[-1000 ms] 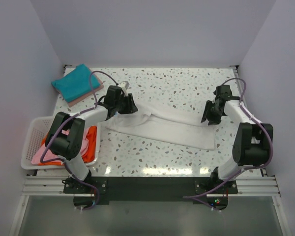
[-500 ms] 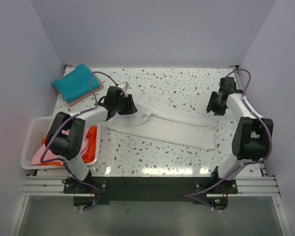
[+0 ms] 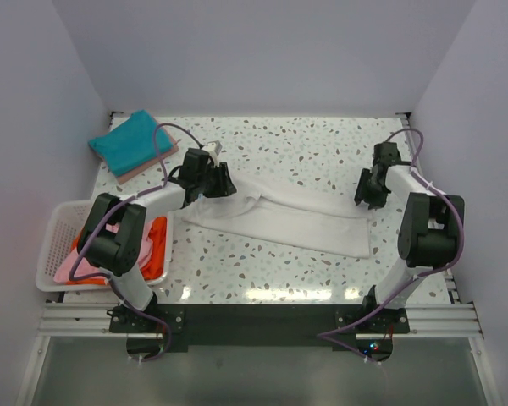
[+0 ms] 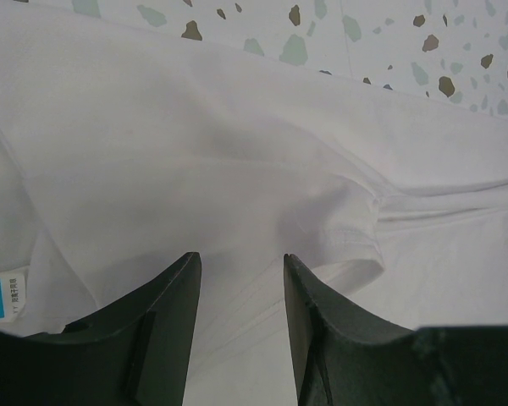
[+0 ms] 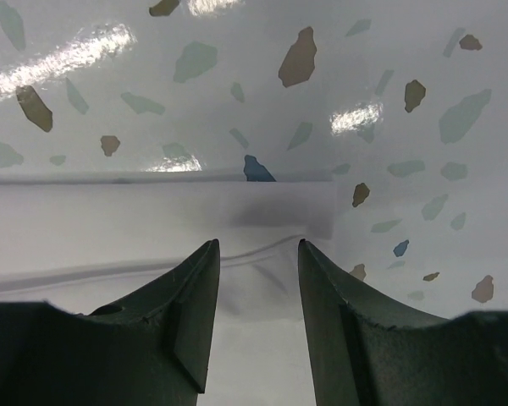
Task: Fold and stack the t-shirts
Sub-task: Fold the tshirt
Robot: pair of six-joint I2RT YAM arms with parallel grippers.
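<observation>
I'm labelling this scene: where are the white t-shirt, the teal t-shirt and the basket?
white t-shirt (image 3: pixel 288 222), top external view, middle of the spread cloth.
teal t-shirt (image 3: pixel 125 142), top external view, centre of its folded top.
basket (image 3: pixel 55 233), top external view, its bare left lattice wall.

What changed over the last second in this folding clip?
The right gripper drew away toward the table's far edge, then came partway back over the white t-shirt at its far right corner, jaws open, nothing taken or let go. The left gripper, the white t-shirt and the teal t-shirt stayed put.
</observation>
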